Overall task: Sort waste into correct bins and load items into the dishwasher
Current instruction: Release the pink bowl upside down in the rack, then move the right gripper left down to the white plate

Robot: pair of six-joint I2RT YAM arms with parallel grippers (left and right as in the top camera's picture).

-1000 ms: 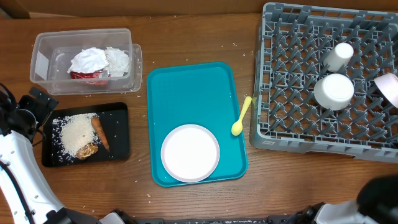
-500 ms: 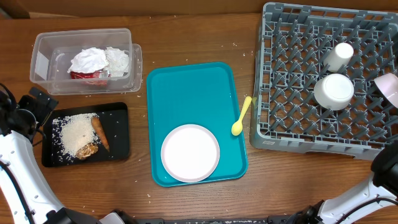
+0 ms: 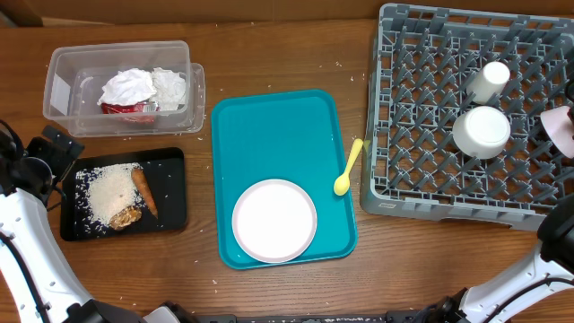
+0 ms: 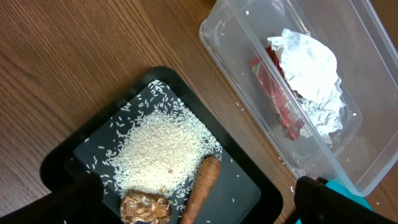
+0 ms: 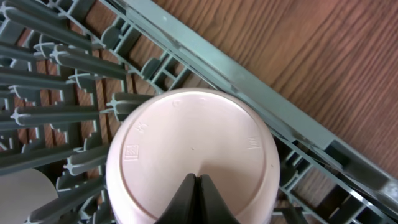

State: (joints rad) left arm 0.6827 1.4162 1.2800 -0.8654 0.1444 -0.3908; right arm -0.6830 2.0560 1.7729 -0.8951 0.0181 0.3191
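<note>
The pink cup [image 5: 186, 137] stands tilted in the grey dish rack [image 3: 421, 184] at its right edge, underside toward my right gripper [image 5: 198, 178]. That gripper is shut, its tips in front of the cup, holding nothing. The rack also holds a white bowl [image 3: 482, 132] and a pale cup [image 3: 489, 81]. My left gripper [image 4: 199, 205] hangs open over the black tray [image 4: 249, 180], which holds rice [image 4: 161, 152], a carrot [image 4: 202, 186] and a brown chunk [image 4: 146, 208]. The clear tub [image 3: 54, 63] contains crumpled foil [image 3: 143, 87] and a red wrapper [image 3: 126, 109].
A teal tray [image 3: 269, 135] lies mid-table with a large white plate [image 3: 274, 221] on it. A yellow spoon [image 3: 346, 170] leans over its right rim, next to the rack. Stray rice grains dot the wood.
My right arm has come up along the table's right edge. The left arm has not moved.
</note>
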